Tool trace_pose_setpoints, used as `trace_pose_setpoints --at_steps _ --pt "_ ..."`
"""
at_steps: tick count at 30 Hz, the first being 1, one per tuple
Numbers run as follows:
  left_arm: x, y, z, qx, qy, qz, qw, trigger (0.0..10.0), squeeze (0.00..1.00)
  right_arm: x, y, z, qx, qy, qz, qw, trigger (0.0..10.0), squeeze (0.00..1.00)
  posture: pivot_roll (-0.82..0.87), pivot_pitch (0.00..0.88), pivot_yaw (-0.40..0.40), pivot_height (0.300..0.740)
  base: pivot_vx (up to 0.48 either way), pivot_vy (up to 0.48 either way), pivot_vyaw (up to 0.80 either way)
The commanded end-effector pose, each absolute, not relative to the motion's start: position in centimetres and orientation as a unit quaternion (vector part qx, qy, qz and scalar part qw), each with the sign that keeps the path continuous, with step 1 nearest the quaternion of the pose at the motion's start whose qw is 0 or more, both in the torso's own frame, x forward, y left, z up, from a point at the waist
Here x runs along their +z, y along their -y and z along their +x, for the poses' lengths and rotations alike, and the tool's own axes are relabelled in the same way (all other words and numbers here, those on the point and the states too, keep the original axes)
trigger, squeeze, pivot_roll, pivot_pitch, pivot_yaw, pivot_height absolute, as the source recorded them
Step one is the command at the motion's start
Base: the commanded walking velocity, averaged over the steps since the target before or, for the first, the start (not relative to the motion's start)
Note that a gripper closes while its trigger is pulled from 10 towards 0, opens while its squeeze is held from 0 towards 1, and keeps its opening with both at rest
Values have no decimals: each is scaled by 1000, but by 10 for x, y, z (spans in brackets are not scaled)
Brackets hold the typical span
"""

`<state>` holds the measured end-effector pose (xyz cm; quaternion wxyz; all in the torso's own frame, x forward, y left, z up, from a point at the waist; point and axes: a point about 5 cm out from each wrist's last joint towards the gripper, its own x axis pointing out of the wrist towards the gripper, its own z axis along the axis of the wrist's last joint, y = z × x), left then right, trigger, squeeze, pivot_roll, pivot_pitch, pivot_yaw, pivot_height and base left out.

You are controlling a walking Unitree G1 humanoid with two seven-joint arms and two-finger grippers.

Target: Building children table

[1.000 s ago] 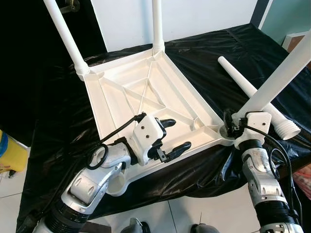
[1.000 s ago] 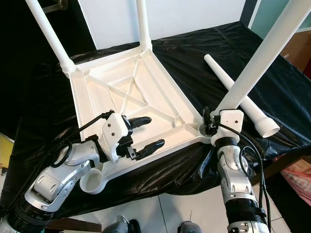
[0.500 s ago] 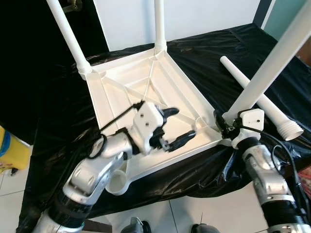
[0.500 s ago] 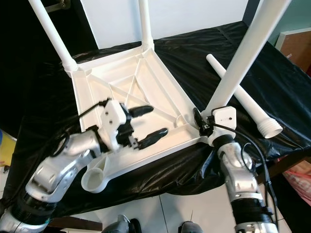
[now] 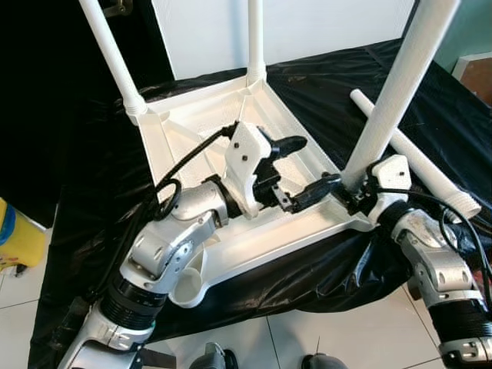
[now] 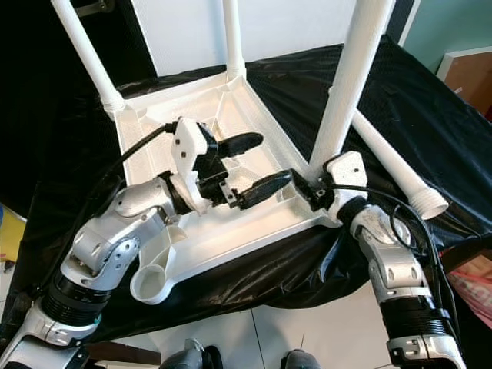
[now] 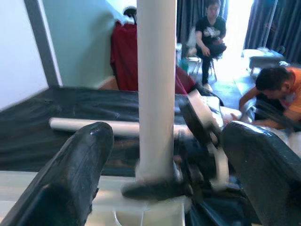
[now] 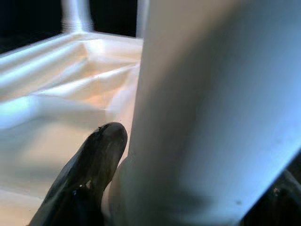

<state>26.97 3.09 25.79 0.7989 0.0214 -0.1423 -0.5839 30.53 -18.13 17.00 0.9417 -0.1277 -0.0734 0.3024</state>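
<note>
Black worktop (image 5: 323, 84): two legs done. Your right hand (image 5: 355, 198) holds the third leg (image 5: 396, 84); your left hand (image 5: 296, 171) is wide. One leg (image 5: 430, 173) waits.

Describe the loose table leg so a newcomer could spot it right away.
Start at the upturned white tabletop on the black sheet. To its right lies the loose leg: a white tapered tube, flat on the sheet, while its neighbours stand upright.

White plastic tabletop (image 5: 207, 138) upside down, three legs upright, loose leg (image 5: 419, 161) lying beside it
</note>
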Motion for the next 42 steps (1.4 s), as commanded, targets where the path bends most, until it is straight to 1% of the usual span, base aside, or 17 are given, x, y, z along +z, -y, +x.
trace_pose_setpoints --at_steps 1,3,11,14,17,18,20,30,31,33,34,35,36,38,39,41,42 --pt "268 -25 265 -671 164 33 722 10000 0 175 160 303 390 71 -123 910 10000 0 -98 58 46 740 0 0 0" --pt "272 -20 271 -684 164 36 710 10000 0 175 149 301 442 60 -120 887 10000 0 -100 53 46 740 0 0 0" --pt "272 -16 277 -686 158 41 709 10000 0 175 142 300 472 53 -119 872 10000 0 -104 45 52 740 0 0 0" --pt "274 -15 281 -694 152 36 703 10000 0 171 137 297 499 38 -122 857 10000 0 -104 43 60 740 0 0 0" --pt "274 -15 281 -694 152 36 703 10000 0 171 137 297 499 38 -122 857 10000 0 -104 43 60 740 0 0 0" --pt "275 -14 282 -700 146 34 699 10000 0 168 136 294 520 24 -126 844 10000 0 -103 43 63 740 0 0 0" --pt "276 -13 283 -702 144 33 697 10000 0 166 136 292 529 18 -129 839 10000 0 -104 43 65 740 0 0 0" --pt "276 -12 286 -712 128 31 690 10000 0 164 137 289 554 1 -141 821 10000 0 -106 45 75 740 0 0 0" --pt "276 -12 288 -718 119 32 685 10000 0 162 138 287 562 -7 -147 814 10000 0 -108 45 77 740 0 0 0" --pt "276 -12 288 -718 119 32 685 10000 0 162 138 287 562 -7 -147 814 10000 0 -108 45 77 740 0 0 0" --pt "276 -14 288 -731 98 26 675 10000 0 161 140 286 566 -13 -153 810 10000 0 -107 46 82 740 0 0 0" --pt "276 -14 288 -731 98 26 675 10000 0 161 140 286 566 -13 -153 810 10000 0 -107 46 82 740 0 0 0" --pt "275 -16 286 -744 81 21 663 7373 0 160 142 285 568 -17 -157 807 10000 0 -106 47 84 740 0 0 0" --pt "275 -16 286 -744 81 21 663 7373 0 160 142 285 568 -17 -157 807 10000 0 -106 47 84 740 0 0 0" --pt "277 -18 285 -755 69 9 652 0 0 159 143 284 571 -21 -159 805 10000 0 -108 51 87 740 0 0 0" --pt "277 -18 285 -755 69 9 652 0 0 159 143 284 571 -21 -159 805 10000 0 -108 51 87 740 0 0 0" --pt "278 -20 283 -762 63 2 645 0 0 158 143 283 573 -24 -161 803 10000 0 -108 52 88 740 0 0 0"
